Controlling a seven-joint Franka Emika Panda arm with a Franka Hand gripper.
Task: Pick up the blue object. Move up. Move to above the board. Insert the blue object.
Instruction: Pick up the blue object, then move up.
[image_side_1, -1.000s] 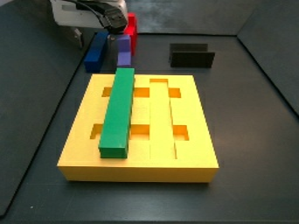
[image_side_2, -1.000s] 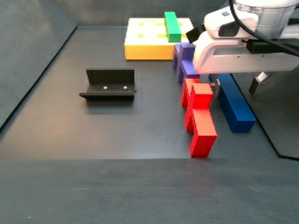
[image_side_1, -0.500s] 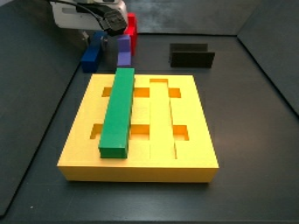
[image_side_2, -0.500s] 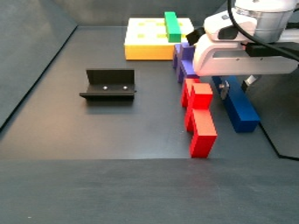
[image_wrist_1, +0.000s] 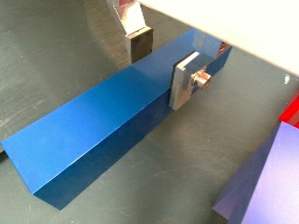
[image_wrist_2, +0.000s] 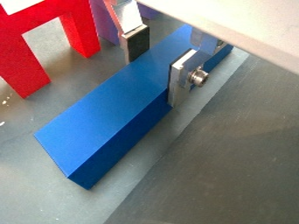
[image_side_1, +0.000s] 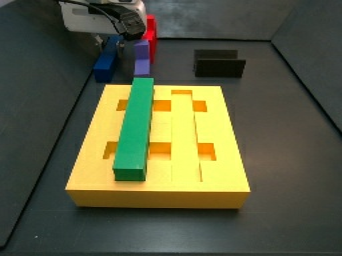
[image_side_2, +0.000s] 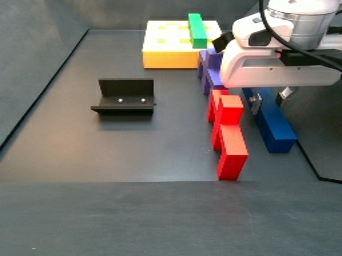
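Note:
The blue object (image_wrist_1: 111, 122) is a long deep-blue bar lying flat on the dark floor; it shows in both wrist views (image_wrist_2: 117, 118) and both side views (image_side_1: 104, 64) (image_side_2: 275, 122). My gripper (image_wrist_1: 162, 63) is down over it, with one silver finger on each long side, both against the bar (image_wrist_2: 159, 59). In the side views the gripper (image_side_2: 274, 95) stands low over the bar's far part (image_side_1: 112, 45). The yellow board (image_side_1: 221, 150) with grooves and cut-outs lies apart from it, with a green bar (image_side_1: 135, 127) in one groove.
A purple block (image_side_1: 140, 57) and red blocks (image_side_2: 229, 135) lie right beside the blue bar. The black fixture (image_side_2: 124, 97) stands on the floor further off. Dark walls ring the floor.
One second ago the gripper was about as low. It was already down over the blue bar and has stayed there since.

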